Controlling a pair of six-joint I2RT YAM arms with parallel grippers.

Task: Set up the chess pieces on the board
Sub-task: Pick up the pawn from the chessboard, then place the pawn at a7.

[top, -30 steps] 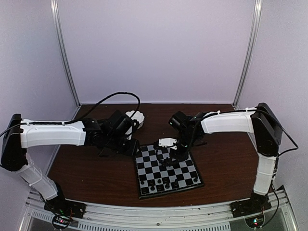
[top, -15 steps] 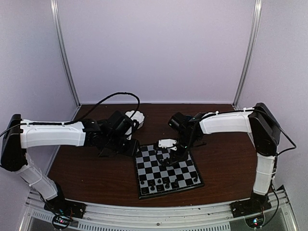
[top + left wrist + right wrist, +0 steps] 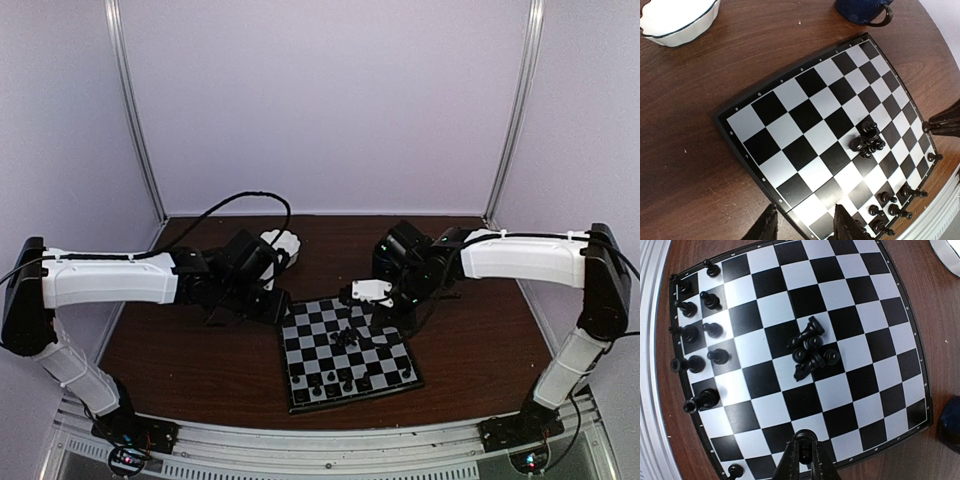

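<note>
Left arm: stretched in from the left side, forearm level, wrist just off the far left corner of the board (image 3: 393,367).
Left gripper (image 3: 805,227): fingers stood partly apart with nothing between them, hanging over the board's left edge.
Right arm: reached in from the right side, forearm level, wrist bent down above the far right corner of the board.
Right gripper (image 3: 805,439): fingers pressed together above the board's right edge; whether a piece sat between them could not be told.
Loose chess pieces (image 3: 810,351): a small black heap, several toppled, lay near the middle of the board.
Placed chess pieces (image 3: 696,335): stood upright in two ragged rows along the board's near edge.
Top view only: both arms at once and the board's place between them, with the white bowl (image 3: 281,244) beyond the board's far left corner.
Left and right wrist views: the dark blue mug (image 3: 863,10) just past the board's far corner.
Right wrist view only: which heap pieces lay flat.
</note>
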